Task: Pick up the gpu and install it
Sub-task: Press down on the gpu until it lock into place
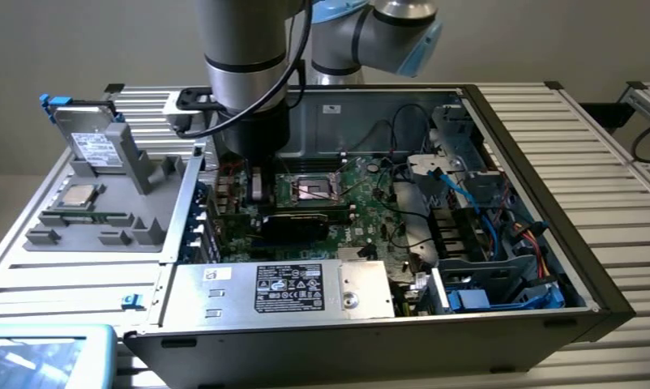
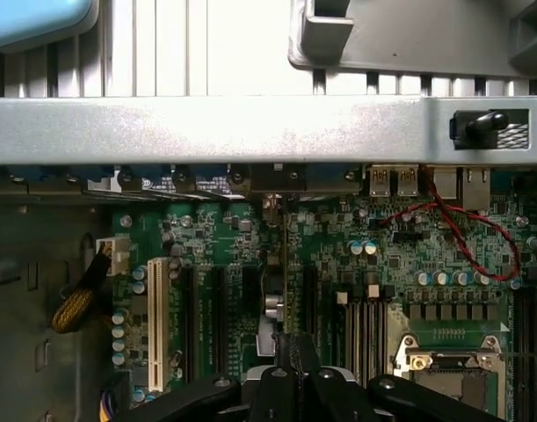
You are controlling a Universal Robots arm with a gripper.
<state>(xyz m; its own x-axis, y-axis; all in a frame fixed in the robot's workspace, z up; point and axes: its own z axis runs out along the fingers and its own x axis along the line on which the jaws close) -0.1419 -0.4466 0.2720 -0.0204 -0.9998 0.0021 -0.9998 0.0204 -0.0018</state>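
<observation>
My gripper (image 1: 257, 189) hangs low inside the open computer case (image 1: 541, 203), over the green motherboard (image 2: 356, 264) on the exterior view's left of the CPU socket (image 1: 314, 190). Its black fingers (image 2: 290, 352) are shut on the gpu (image 2: 270, 303), which the wrist view shows edge-on as a thin strip running along the black expansion slots. From the exterior view the gpu (image 1: 295, 223) is a dark card with a yellowish upper edge, standing on edge just in front of the socket. Whether it sits in a slot I cannot tell.
A white slot (image 2: 156, 321) and a yellow braided cable (image 2: 75, 303) lie beside the black slots. Red and black wires (image 2: 470, 237) loop by the socket (image 2: 448, 360). A grey holder (image 1: 98, 219) on the exterior view's left carries a boxy drive (image 1: 92, 142). The power supply (image 1: 292, 288) fills the case's near side.
</observation>
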